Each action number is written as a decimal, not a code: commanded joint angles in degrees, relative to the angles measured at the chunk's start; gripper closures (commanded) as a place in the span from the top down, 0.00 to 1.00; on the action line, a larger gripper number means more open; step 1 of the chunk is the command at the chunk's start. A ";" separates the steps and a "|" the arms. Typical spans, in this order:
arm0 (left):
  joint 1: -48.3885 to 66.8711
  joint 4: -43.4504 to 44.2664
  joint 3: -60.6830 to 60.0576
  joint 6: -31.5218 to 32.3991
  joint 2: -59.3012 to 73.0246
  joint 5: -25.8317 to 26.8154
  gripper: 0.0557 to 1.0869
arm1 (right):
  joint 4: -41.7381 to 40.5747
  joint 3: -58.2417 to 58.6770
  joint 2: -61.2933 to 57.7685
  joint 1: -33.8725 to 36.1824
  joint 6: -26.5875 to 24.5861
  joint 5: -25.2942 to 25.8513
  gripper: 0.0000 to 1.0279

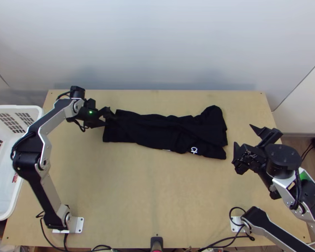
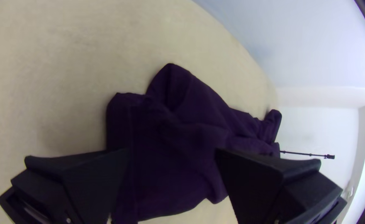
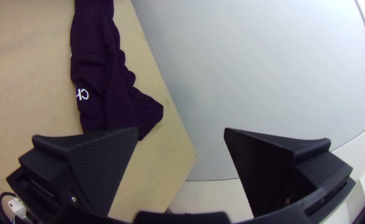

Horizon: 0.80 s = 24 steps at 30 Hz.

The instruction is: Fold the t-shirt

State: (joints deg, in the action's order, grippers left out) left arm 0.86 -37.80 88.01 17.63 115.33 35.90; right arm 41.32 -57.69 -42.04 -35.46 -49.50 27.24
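- Top view: black fabric t-shirt (image 1: 165, 131), gathered lengthwise into a long, rumpled strip on the light wooden table (image 1: 157, 189); one end at the black, flat-fingered left gripper (image 1: 107, 118), the other just beside the black, flat-fingered right gripper (image 1: 243, 135).
- Near the right gripper, a raised corner (image 1: 213, 115) jutting out of line; probably worth tucking in before any crosswise fold.
- Left wrist view: left gripper spread wide, no grip on the fabric; strip's end partly between the two fingers. For a good next fold, best to pinch all layers together, lift low and carry toward the right gripper.
- Right wrist view: right gripper also wide apart and empty, clear of the strip's nearer end. Advisable to pin that end lightly, against dragging or fresh creases.
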 commanded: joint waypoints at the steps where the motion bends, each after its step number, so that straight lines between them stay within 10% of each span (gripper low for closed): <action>1: 2.04 6.25 -0.73 2.76 2.88 1.63 0.94 | 0.60 -0.40 0.12 -0.22 0.54 0.44 0.93; 10: 7.05 8.89 -0.56 1.71 3.50 1.98 0.93 | 1.31 -1.02 -0.32 -0.22 1.24 0.62 0.92; 18: 10.83 7.13 -1.87 -3.39 4.20 3.74 0.03 | 1.39 -0.14 -0.23 -0.31 2.74 0.70 0.92; 24: 9.24 6.07 -2.05 -2.07 2.88 2.95 0.04 | 2.36 -0.05 -0.15 -0.31 3.70 1.23 0.92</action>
State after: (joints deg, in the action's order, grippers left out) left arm 10.39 -30.68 86.08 15.33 119.02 39.44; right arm 42.96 -57.95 -42.28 -35.73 -46.87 28.10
